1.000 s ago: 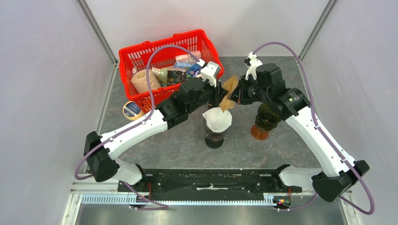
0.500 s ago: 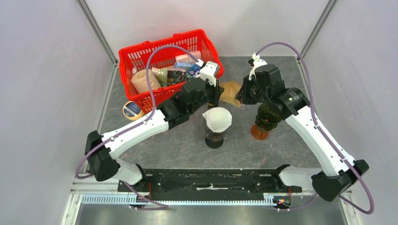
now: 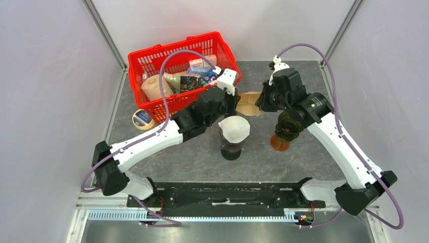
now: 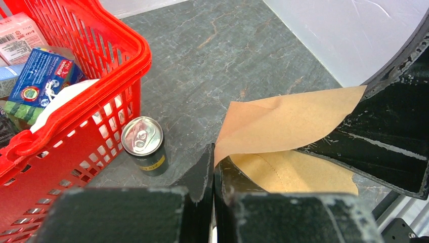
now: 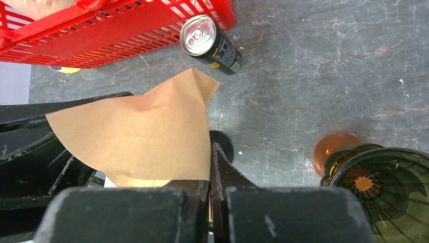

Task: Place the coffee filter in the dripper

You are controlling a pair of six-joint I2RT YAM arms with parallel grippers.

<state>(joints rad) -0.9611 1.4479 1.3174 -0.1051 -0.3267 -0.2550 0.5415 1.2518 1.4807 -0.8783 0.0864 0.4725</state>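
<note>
A brown paper coffee filter (image 3: 249,103) hangs above the table between my two grippers. My left gripper (image 3: 236,103) is shut on its left edge and my right gripper (image 3: 260,101) is shut on its right edge. In the left wrist view the filter (image 4: 283,124) spreads open from my shut left gripper (image 4: 213,152). In the right wrist view the filter (image 5: 141,129) sits against my shut right gripper (image 5: 211,147). An empty dark smoked dripper (image 3: 287,125) stands on an amber carafe to the right, also in the right wrist view (image 5: 389,187).
A second dripper with a white filter (image 3: 233,129) stands on a dark server just in front of the grippers. A red basket (image 3: 174,44) of groceries is at the back left. A black can (image 4: 145,145) stands beside it. A tape roll (image 3: 143,118) lies left.
The filter has swung from hanging upright to lying flatter and wider between the grippers. My right gripper has drawn back to the right, and my left gripper has barely moved.
</note>
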